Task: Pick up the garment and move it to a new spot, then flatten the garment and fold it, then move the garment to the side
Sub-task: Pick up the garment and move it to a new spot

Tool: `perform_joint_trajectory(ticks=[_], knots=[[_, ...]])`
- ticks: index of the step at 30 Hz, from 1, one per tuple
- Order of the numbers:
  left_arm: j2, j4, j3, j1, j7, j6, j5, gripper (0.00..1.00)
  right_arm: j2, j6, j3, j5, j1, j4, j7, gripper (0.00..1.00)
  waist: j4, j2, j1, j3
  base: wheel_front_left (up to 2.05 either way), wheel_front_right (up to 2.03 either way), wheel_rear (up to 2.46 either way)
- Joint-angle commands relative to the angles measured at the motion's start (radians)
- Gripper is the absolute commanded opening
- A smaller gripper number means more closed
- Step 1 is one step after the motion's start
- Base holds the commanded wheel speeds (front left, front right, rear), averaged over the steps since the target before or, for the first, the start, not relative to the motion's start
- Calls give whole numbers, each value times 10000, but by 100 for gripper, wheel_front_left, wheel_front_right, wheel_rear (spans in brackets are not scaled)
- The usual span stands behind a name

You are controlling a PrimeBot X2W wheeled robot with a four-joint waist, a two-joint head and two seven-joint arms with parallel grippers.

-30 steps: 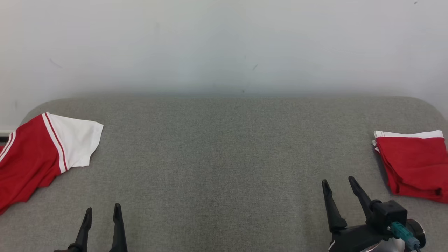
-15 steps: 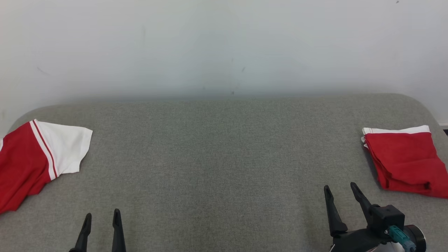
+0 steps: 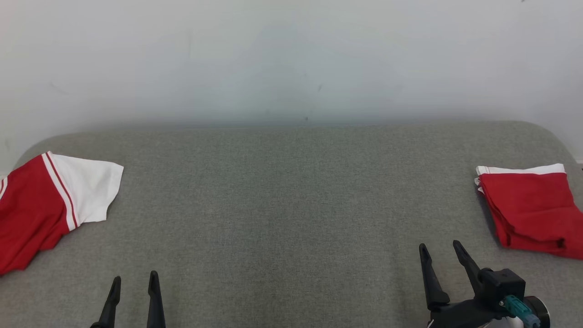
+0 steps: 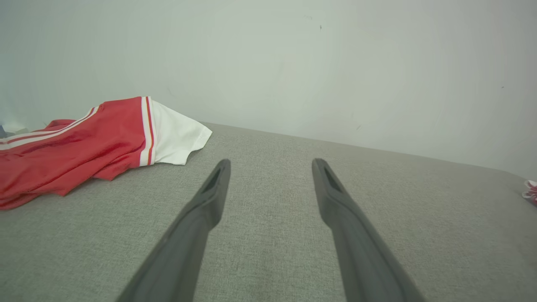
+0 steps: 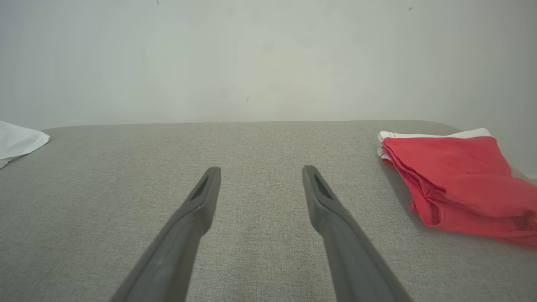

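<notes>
Rumpled smooth red jersey with white sleeve lies left of my left pincer; folded red garment right of my right pincer. Both gape empty.

surface: grey fabric pad | left edge: loose red-white garment | right edge: folded red garment

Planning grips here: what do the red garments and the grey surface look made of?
Unfolded garment: thin, slightly shiny knit, probably polyester, judging by sheen and soft wrinkles. Folded garment: seemingly the same red fabric with white trim. Grey surface: matte woven upholstery; coarse weave shows.
</notes>
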Motion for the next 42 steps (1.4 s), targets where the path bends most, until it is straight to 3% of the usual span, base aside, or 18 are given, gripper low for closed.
perform_joint_trajectory(ticks=[1,9,27,42], knots=[[-8,-24,35,34,-34,35,-1,100,20,-24,24,91,49,-6,-48,100,58,0,0,5,0,0,0],[-7,-150,-18,258,-34,102,75,100,20,-23,198,217,219,142,-139,100,1055,0,0,-74,0,0,0],[-6,-356,428,918,-34,154,279,100,15,-23,993,521,290,264,-193,100,4871,0,0,-200,0,0,0],[-7,-1183,699,1330,-34,720,-407,100,9,-23,1883,321,-728,648,-33,100,5271,0,0,487,0,0,0]])
